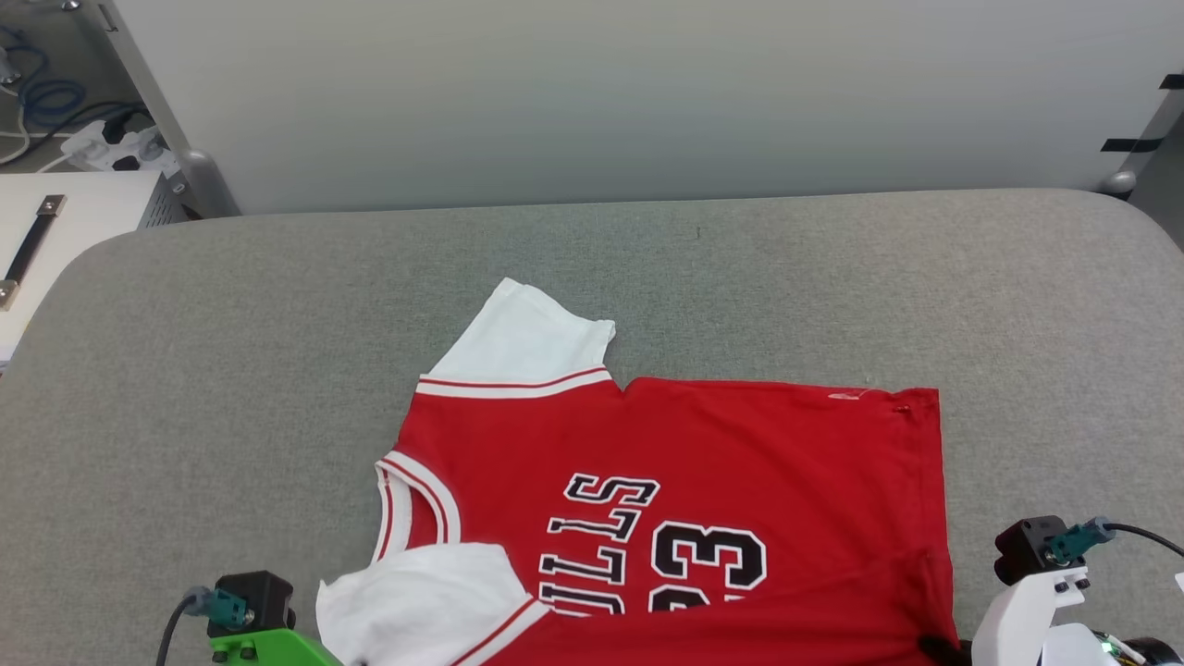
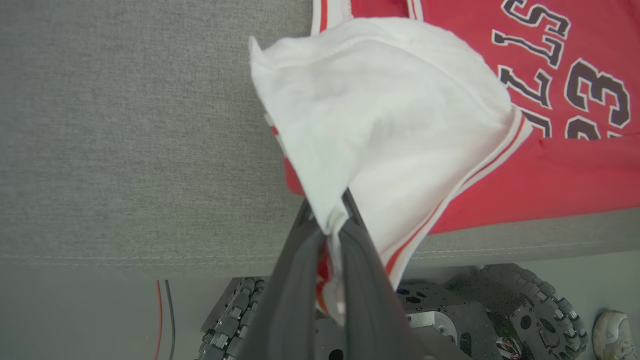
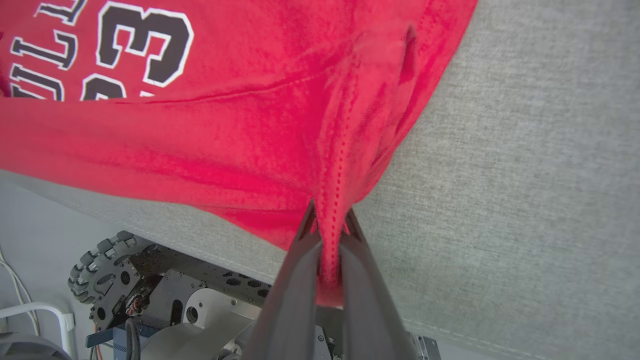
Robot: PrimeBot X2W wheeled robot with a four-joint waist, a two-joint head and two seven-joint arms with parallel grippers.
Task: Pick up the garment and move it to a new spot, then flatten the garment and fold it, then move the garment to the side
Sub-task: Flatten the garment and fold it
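Counter (image 1: 185, 370): grey cloth-covered top with rounded corners, spanning the whole width of the head view.
Wall panel (image 1: 647, 92): plain pale surface standing along the far edge of the counter.
Garment (image 1: 740, 444): red jersey, front side up, on the near middle-to-right part of the counter; collar to the left, hem to the right; its near edge reaches the counter's near edge and lifts off it at both held corners.
White cabinet (image 1: 83, 213): far left, beside the counter, with a strap handle on top.
Wheeled base (image 3: 165, 290): metal frame and roller wheels, below the counter's near edge.
Far sleeve (image 1: 523, 338): white, striped trim, lying flat and pointing away.
Near sleeve (image 2: 390, 115): white, raised and bunched off the counter.
Lettering (image 1: 601, 546): black, white-outlined, beside the number 23.
Left hand (image 2: 330, 212): fingers pressed together, pinching the near sleeve's tip.
Right hand (image 3: 330, 220): fingers pressed together, pinching the garment's near hem corner.
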